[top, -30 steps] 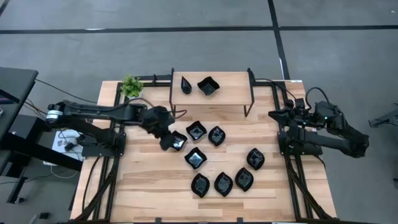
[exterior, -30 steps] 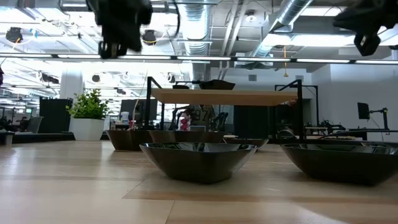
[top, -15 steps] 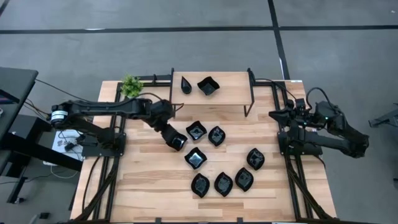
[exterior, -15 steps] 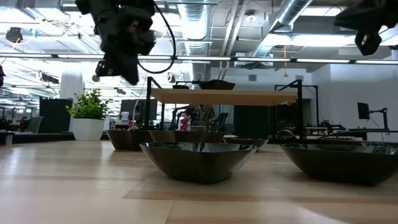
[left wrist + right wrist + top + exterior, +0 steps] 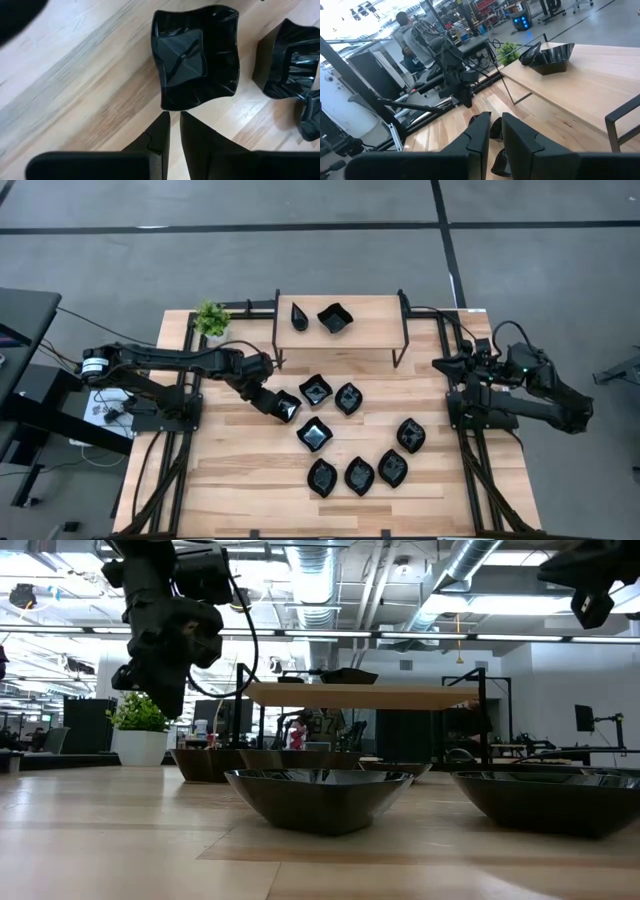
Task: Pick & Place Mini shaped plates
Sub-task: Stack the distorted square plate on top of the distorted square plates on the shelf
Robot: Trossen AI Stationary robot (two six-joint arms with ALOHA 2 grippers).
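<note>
At the far-left of the cluster on the pale wooden table (image 5: 230,480), the left gripper (image 5: 264,401) hangs just above the table with its 2 dark fingers (image 5: 159,132) drawn narrow, only a slit between them, holding nothing. Its tips sit just short of the rim of a glossy black wavy-edged square mini plate (image 5: 196,56), which lies flat on the boards beside another black dish (image 5: 287,60). In the high view that target plate (image 5: 287,406) is the leftmost of 8 glossy black mini plates scattered over the middle of the table, while a slim black teardrop plate (image 5: 299,315) and a second wavy square plate (image 5: 334,318) already rest on the raised wooden shelf (image 5: 375,330). The plate looks rigid, thin-walled and light, probably glazed or moulded plastic, so likely slippery and prone to skating when nudged. The raised wavy rim nearest the fingers seems the sensible hold, 1 finger inside and 1 outside, which would call for wider jaws first. The right gripper (image 5: 492,131), likewise narrow and empty, waits at the table's right edge.
</note>
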